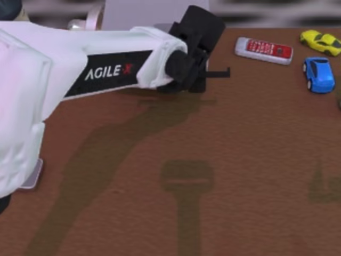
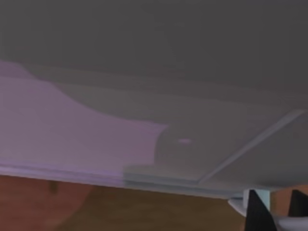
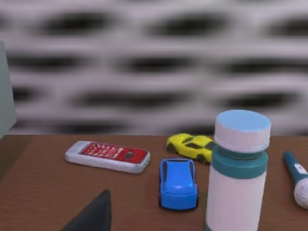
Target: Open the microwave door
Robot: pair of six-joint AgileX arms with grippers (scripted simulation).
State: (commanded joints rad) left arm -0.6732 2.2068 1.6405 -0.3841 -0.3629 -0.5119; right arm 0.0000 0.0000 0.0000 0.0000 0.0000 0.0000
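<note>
The microwave (image 1: 133, 13) stands at the table's far edge, left of centre, and my left arm covers most of it. My left gripper (image 1: 216, 73) hangs just in front of it, to its right. In the left wrist view the grey-white microwave door (image 2: 216, 125) fills the frame, pale lilac where it is out of the shadow. The left gripper (image 2: 276, 211) has its two dark fingers close on either side of the white bar handle (image 2: 262, 196). From above, the arm hides the door. My right gripper (image 3: 91, 214) is parked low at the right and is not in the top view.
A red and white phone (image 1: 265, 50), a yellow toy car (image 1: 320, 41) and a blue toy car (image 1: 319, 73) lie at the far right. A white bottle with a pale blue cap (image 3: 238, 178) and a teal microphone (image 3: 298, 180) are near the right gripper.
</note>
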